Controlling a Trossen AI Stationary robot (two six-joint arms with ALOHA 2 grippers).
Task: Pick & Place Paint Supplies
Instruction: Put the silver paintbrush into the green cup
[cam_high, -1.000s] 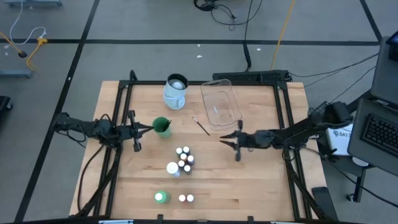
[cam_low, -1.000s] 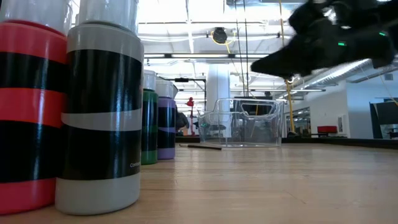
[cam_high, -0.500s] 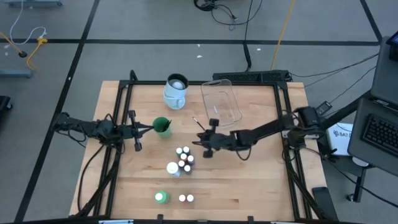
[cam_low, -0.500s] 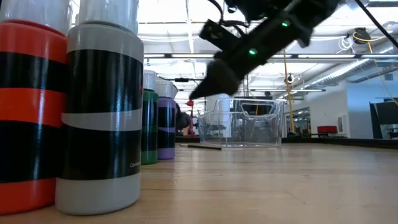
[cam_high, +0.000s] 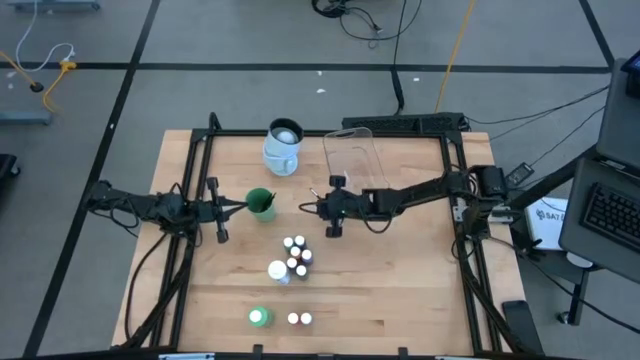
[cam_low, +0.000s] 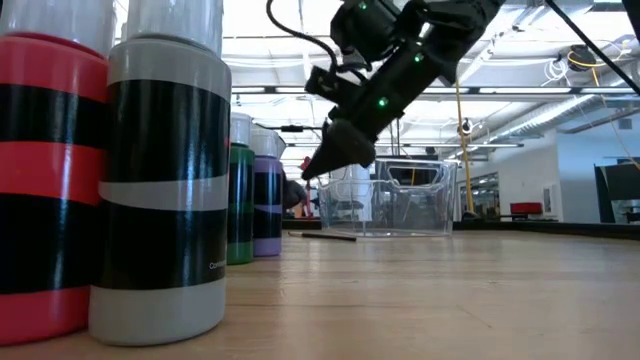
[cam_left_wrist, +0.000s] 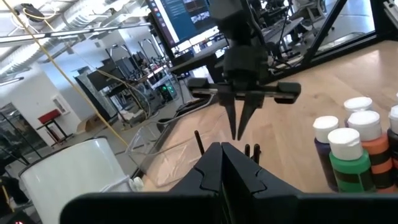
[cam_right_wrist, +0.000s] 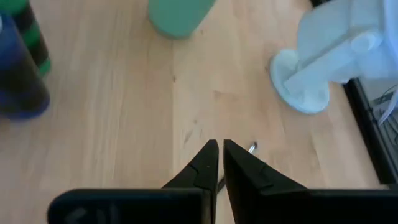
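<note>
Little bottles (cam_high: 296, 254) sit clustered on the worktop (cam_high: 400, 290) nearest the front, and the brush (cam_low: 322, 236) lies farther back, just left of the tray (cam_high: 355, 165). Right pincer (cam_high: 320, 208) hangs over the brush pinched closed with nothing in it, left pincer (cam_high: 240, 207) waits clenched farther left by the green cup (cam_high: 260, 203). Looks like the brush pickup step, so I'd guess it has to spread its fingers and drop down around the handle.

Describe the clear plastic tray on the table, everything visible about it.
The clear plastic tray is a see-through rectangular bin with rounded corners and upright walls, standing open side up on the wooden table near its far edge, beside the white pitcher. Nothing shows inside it. The low view shows its rim dipping lower at one end. The right gripper hangs past its near end, not touching it.
</note>
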